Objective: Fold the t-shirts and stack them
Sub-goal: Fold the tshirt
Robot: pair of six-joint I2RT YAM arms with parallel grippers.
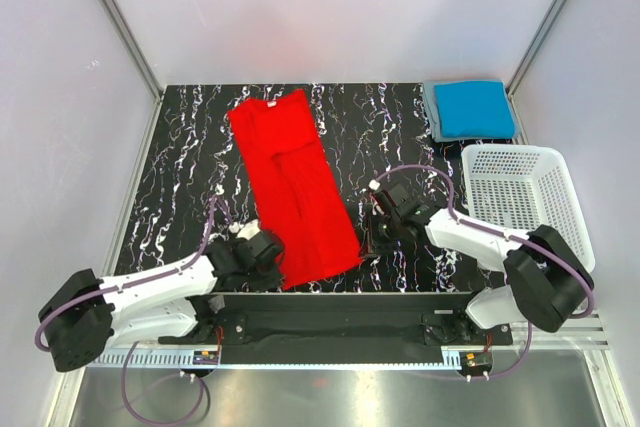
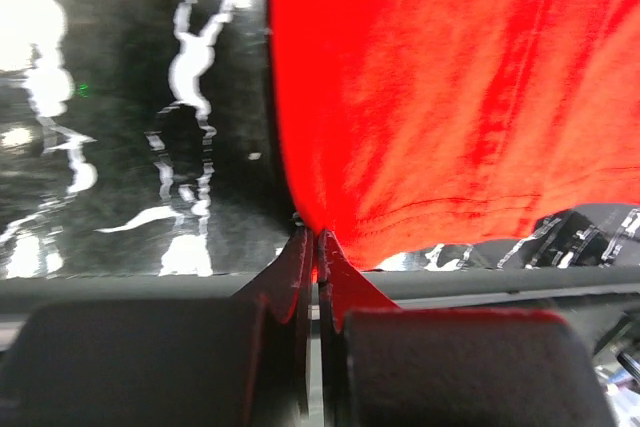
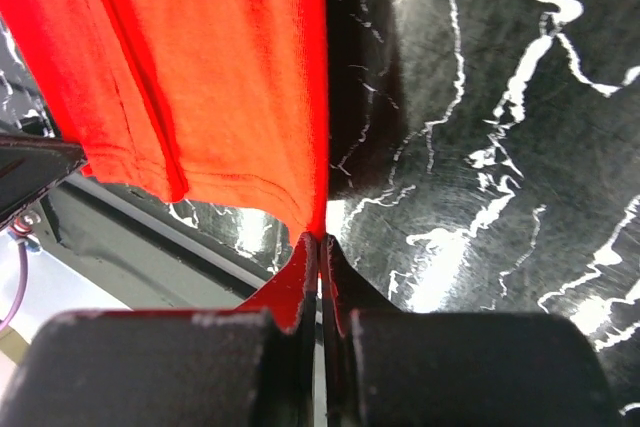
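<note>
- The white mesh basket [image 1: 510, 151] stands at the table's [image 1: 190, 177] right edge. Only its own mesh floor and walls show inside it.
- Just beyond the basket, in the far right corner, the blue t-shirt [image 1: 472, 109] lies folded on top of the grey-blue t-shirt [image 1: 431, 112]. A strip of the lower one shows along the stack's left side.
- The red t-shirt [image 1: 295, 187] lies in a long band down the middle of the table. Its collar end is near the far edge and its hem near the near edge, slanting toward the right.
- The left gripper [image 1: 272, 252] is at the hem's near left corner. The left wrist view shows its fingers pressed together on that red corner.
- The right gripper [image 1: 366, 242] is at the hem's near right corner. The right wrist view shows its jaws pinched tight on the cloth in the same way.
- Bare marbled top runs from the red shirt's left side to the table's left edge.
- On the right, a narrower stretch lies between the shirt and the basket, and the right arm crosses it.
- The hem sits close to the near edge, just ahead of the arms' base rail.
</note>
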